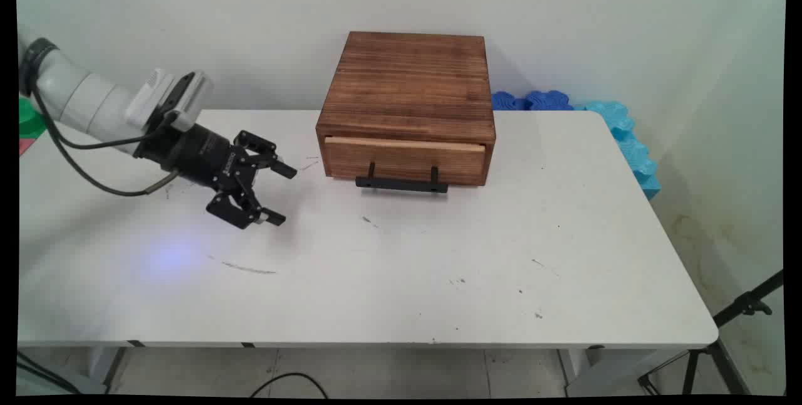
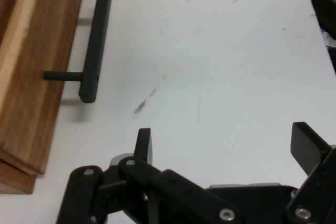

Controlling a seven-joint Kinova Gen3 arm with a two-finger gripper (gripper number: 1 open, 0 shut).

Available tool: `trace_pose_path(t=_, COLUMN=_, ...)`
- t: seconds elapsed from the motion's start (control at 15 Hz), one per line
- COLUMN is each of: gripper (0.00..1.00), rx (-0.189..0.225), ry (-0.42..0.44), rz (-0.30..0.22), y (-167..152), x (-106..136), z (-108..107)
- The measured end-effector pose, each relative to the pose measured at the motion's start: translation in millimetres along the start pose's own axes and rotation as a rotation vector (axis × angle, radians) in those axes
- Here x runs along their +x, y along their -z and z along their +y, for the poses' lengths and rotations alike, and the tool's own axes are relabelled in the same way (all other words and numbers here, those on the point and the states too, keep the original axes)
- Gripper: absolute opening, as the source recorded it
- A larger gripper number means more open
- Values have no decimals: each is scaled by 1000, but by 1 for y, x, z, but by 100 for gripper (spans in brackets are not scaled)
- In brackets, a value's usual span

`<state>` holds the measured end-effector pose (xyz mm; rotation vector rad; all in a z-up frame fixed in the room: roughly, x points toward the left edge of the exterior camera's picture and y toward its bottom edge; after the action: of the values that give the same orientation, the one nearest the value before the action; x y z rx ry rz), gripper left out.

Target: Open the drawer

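My black two-finger gripper (image 1: pixel 280 195), fingers spread and empty, hovers left of the brown wooden drawer box (image 1: pixel 408 107); approaching crooked, I could knock its black bar handle (image 1: pixel 401 184) instead of straddling it.

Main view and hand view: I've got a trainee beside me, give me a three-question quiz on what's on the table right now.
1. True or false: the hand is holding something.
2. Multiple choice: the black handle on the wooden drawer box sits A) on top of the box, B) on the drawer front, facing the table's near edge, C) on the side toward the wall.
3. Fill in: the drawer is ____ (shut or pulled out).

Key:
1. False; its fingers are spread apart with only the white table between them.
2. B.
3. Pulled out, slightly; its front sticks out from the box.
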<state>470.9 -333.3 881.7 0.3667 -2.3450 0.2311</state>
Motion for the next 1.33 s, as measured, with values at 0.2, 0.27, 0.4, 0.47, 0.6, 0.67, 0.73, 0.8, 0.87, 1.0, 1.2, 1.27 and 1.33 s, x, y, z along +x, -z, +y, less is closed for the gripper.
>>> trace_pose_path(t=0.2, gripper=100, rx=28, ry=3, rz=-20, y=-6, x=18, z=0)
trace_pose_path(t=0.27, gripper=100, rx=37, ry=1, rz=-28, y=-10, x=25, z=-1)
trace_pose_path(t=0.4, gripper=100, rx=60, ry=-13, rz=-50, y=-21, x=45, z=-2)
trace_pose_path(t=0.47, gripper=100, rx=69, ry=-22, rz=-60, y=-27, x=53, z=-3)
trace_pose_path(t=0.6, gripper=100, rx=84, ry=-38, rz=-78, y=-38, x=68, z=-5)
trace_pose_path(t=0.67, gripper=100, rx=94, ry=-48, rz=-92, y=-46, x=77, z=-6)
trace_pose_path(t=0.73, gripper=100, rx=103, ry=-59, rz=-106, y=-55, x=86, z=-8)
trace_pose_path(t=0.8, gripper=100, rx=110, ry=-69, rz=-119, y=-63, x=92, z=-9)
trace_pose_path(t=0.87, gripper=100, rx=115, ry=-75, rz=-128, y=-68, x=97, z=-10)
trace_pose_path(t=1.0, gripper=100, rx=128, ry=-95, rz=-159, y=-86, x=109, z=-13)
trace_pose_path(t=1.2, gripper=100, rx=146, ry=-118, rz=-203, y=-114, x=123, z=-18)
trace_pose_path(t=1.27, gripper=100, rx=151, ry=-123, rz=-217, y=-124, x=127, z=-19)
trace_pose_path(t=1.33, gripper=100, rx=155, ry=-127, rz=-229, y=-132, x=129, z=-21)
